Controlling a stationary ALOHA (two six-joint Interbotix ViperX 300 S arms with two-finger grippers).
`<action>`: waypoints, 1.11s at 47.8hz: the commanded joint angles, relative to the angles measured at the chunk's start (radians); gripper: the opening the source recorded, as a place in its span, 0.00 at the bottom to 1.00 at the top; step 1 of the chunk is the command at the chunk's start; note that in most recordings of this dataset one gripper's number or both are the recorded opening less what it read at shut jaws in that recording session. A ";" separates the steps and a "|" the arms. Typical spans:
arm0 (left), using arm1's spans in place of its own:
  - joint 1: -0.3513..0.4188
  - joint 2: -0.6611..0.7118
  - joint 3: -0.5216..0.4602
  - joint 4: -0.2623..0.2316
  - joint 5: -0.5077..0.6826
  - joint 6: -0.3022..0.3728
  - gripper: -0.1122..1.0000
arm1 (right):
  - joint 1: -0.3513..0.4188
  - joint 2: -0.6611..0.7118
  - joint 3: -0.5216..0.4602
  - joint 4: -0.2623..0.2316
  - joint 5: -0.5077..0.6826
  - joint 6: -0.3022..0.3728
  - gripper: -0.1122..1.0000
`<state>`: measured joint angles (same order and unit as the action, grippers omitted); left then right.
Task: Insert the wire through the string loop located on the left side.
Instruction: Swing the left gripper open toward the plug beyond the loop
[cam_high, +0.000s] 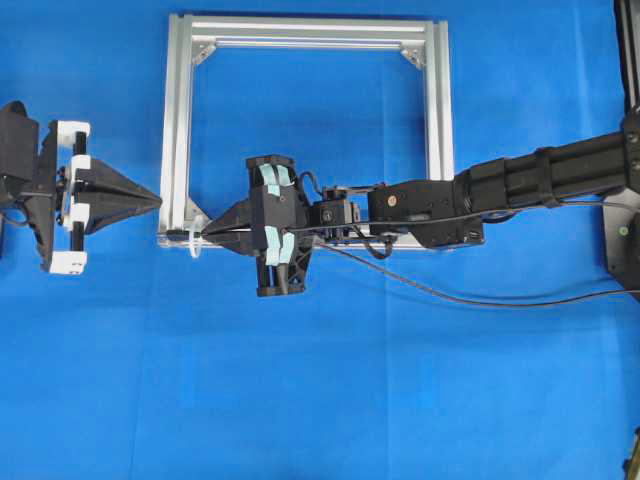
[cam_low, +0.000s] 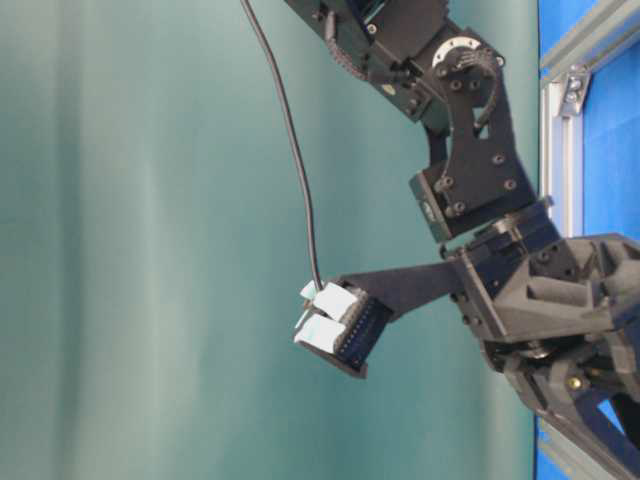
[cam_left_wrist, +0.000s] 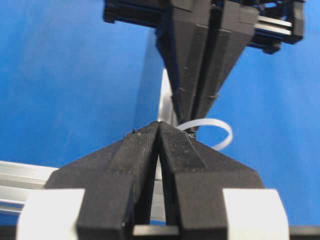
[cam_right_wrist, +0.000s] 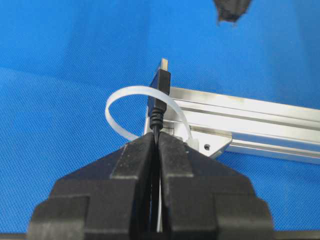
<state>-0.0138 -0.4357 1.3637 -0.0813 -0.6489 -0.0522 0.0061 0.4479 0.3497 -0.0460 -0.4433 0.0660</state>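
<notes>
The right tool (cam_high: 212, 232) is clenched on the wire (cam_high: 480, 300) just behind its plug (cam_right_wrist: 162, 82), at the lower left corner of the silver aluminium frame (cam_high: 178, 120). From the right wrist view, the plug with its metallic tip pokes forward above the white string loop (cam_right_wrist: 120, 97), which arches up from the frame's corner; whether the plug has passed through the loop or only lies across its band, I cannot tell. The loop curves around the plug's left side and touches or nearly touches it on the right. Behind the right tool the wire trails rightward over the blue counter (cam_high: 320, 400) in a long slack curve.

The left tool (cam_high: 158, 201) is clenched on nothing, its tips pointing at the frame's left rail from outside, slightly above the loop and a little apart from it. In the left wrist view the closed left fingers (cam_left_wrist: 145, 145) face the right tool's closed fingers (cam_left_wrist: 200, 60) head-on, with the loop showing just to the right between them.
</notes>
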 joint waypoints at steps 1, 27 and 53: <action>-0.014 -0.011 -0.008 0.003 -0.003 0.002 0.10 | 0.002 -0.023 -0.021 0.002 -0.008 0.002 0.10; -0.048 -0.017 -0.008 0.005 0.003 0.003 0.32 | 0.000 -0.021 -0.023 0.002 -0.009 0.002 0.10; -0.071 0.006 -0.026 0.003 0.041 0.003 0.90 | 0.000 -0.023 -0.023 0.002 -0.005 0.002 0.10</action>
<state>-0.0813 -0.4464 1.3606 -0.0798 -0.6136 -0.0491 0.0061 0.4479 0.3482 -0.0460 -0.4433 0.0644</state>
